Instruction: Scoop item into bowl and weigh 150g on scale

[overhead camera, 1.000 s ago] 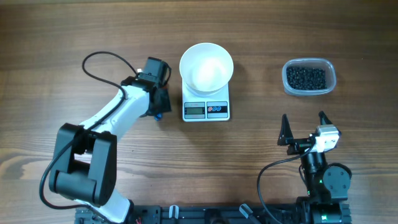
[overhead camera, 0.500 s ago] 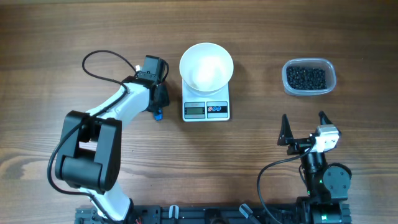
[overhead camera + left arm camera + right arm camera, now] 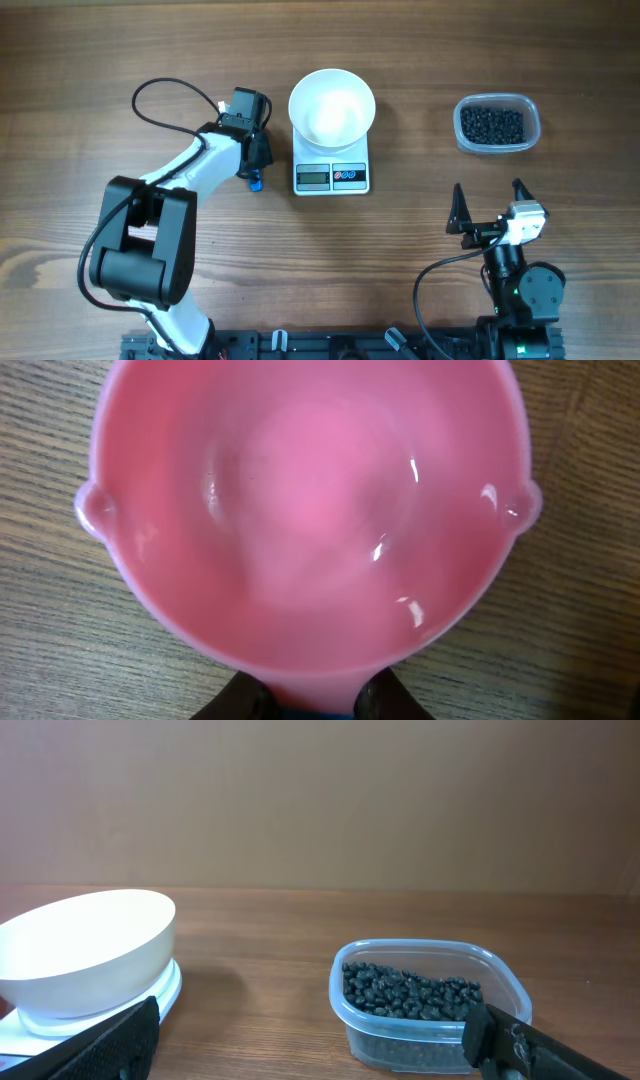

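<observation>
A pink scoop (image 3: 310,500) fills the left wrist view, lying on the wood. My left gripper (image 3: 315,700) is shut on its narrow neck, with a blue handle part just behind. From overhead the left gripper (image 3: 257,165) stands left of the scale (image 3: 332,177), and only the scoop's blue end (image 3: 255,183) shows. The empty white bowl (image 3: 332,107) sits on the scale. The item (image 3: 492,124), small black pellets, lies in a clear tub (image 3: 533,135) at the right. My right gripper (image 3: 488,187) is open near the front edge, facing the tub (image 3: 430,1040) and the bowl (image 3: 85,950).
A black cable (image 3: 165,95) loops above the table from the left arm. The right arm's base (image 3: 515,290) sits at the front right, and the left arm's base (image 3: 135,260) at the front left.
My left gripper's jaws have closed onto the scoop's neck. The left arm shifted slightly at first, then held still. The right arm has not moved.
</observation>
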Robot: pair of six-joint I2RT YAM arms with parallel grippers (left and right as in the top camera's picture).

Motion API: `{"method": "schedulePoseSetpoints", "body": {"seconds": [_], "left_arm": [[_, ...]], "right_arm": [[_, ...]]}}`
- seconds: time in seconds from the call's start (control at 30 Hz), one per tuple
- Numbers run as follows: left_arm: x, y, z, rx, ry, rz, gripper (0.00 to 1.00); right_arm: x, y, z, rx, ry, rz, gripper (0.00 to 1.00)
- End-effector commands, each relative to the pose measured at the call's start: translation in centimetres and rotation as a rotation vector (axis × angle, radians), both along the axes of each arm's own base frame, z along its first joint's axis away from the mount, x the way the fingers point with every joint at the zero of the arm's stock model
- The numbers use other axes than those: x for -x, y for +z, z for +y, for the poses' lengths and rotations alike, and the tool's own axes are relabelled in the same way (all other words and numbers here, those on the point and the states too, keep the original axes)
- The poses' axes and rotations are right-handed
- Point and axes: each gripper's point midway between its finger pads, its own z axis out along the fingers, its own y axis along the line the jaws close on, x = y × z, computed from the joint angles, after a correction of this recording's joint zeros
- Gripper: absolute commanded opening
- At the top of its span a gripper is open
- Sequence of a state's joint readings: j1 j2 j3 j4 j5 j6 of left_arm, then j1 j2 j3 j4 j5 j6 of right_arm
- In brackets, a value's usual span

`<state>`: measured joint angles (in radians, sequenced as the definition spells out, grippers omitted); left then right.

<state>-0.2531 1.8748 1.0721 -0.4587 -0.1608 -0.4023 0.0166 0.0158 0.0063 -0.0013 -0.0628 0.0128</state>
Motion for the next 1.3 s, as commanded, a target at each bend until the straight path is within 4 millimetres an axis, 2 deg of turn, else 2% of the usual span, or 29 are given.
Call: {"method": "schedulePoseSetpoints", "body": {"seconds": [0.0,0.2,0.3,0.5,0.63,0.8,0.9,0.97,1.03,1.07,1.13,1.23,1.27], "left_arm": [[0.7,-1.3,0.7,-0.035,0.004,0.036,0.2],[0.0,-0.7,0.6,-0.029,0.006,0.016,0.17],[-0.7,0.7,0.4,-0.015,0.008,-0.021,0.15],[-2.0,4.8,-0.1,0.106,0.014,-0.121,0.1],[-2.4,5.9,0.3,0.208,0.027,-0.14,0.1],[-2.8,6.8,0.1,0.453,0.078,-0.126,0.09],[-3.2,9.0,-0.6,0.729,0.096,-0.125,0.09],[-3.3,10.4,-0.6,0.862,0.109,-0.122,0.09],[-3.1,11.8,-0.5,0.976,0.121,-0.112,0.1],[-3.0,12.3,-0.4,1.012,0.126,-0.11,0.1],[-2.9,13.8,-0.1,1.053,0.142,-0.124,0.08],[-3.0,16.8,0.0,1.071,0.146,-0.187,0.06],[-3.0,18.4,0.0,1.083,0.146,-0.224,0.06]], "right_arm": [[0.0,0.1,0.2,0.01,0.01,-0.004,1.0],[0.0,0.1,0.2,0.01,0.01,-0.004,1.0],[0.0,0.1,0.2,0.01,0.01,-0.004,1.0],[0.0,0.1,0.2,0.01,0.009,-0.004,1.0],[0.0,0.1,0.2,0.01,0.01,-0.004,1.0],[0.0,0.4,0.2,0.015,0.009,-0.016,1.0],[0.1,0.6,1.1,-0.054,0.062,-0.019,1.0],[0.3,2.1,1.6,-0.084,0.095,-0.076,1.0],[1.4,5.4,4.1,-0.117,0.256,-0.201,1.0],[1.9,6.8,4.6,-0.117,0.292,-0.256,0.99],[2.1,8.9,3.3,-0.253,0.235,-0.274,1.0],[2.5,11.8,3.1,-0.237,0.216,-0.242,1.0],[2.5,13.2,3.0,-0.211,0.206,-0.22,1.0]]}}
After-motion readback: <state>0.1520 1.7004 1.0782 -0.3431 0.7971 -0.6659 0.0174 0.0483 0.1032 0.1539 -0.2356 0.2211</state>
